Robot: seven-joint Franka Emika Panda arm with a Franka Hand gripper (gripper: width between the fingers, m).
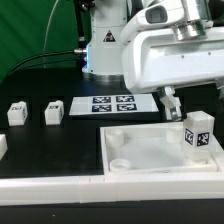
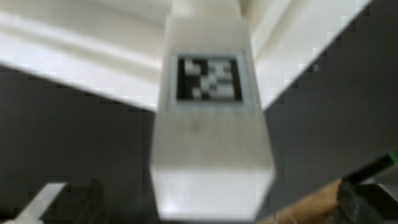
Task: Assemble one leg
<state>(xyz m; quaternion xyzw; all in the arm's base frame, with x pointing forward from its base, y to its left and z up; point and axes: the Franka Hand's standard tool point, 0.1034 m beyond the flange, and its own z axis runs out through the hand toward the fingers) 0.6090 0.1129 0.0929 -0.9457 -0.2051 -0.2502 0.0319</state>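
Note:
A white leg (image 1: 199, 133) with black-and-white marker tags stands upright at the right corner of the large white tray-like piece (image 1: 140, 152). My gripper (image 1: 178, 108) hangs just above and behind the leg, and one finger (image 1: 171, 102) shows to the leg's left. In the wrist view the leg (image 2: 214, 110) fills the middle, tag facing the camera. My gripper (image 2: 210, 205) has its fingers (image 2: 54, 203) on either side of the leg, with dark gaps between them and it. The jaws look open, not touching the leg.
Two more legs (image 1: 16, 113) (image 1: 53, 111) lie on the black table at the exterior view's left, and a third (image 1: 2, 145) is at the left edge. The marker board (image 1: 112, 104) lies behind the tray. A white rail (image 1: 100, 190) runs along the front.

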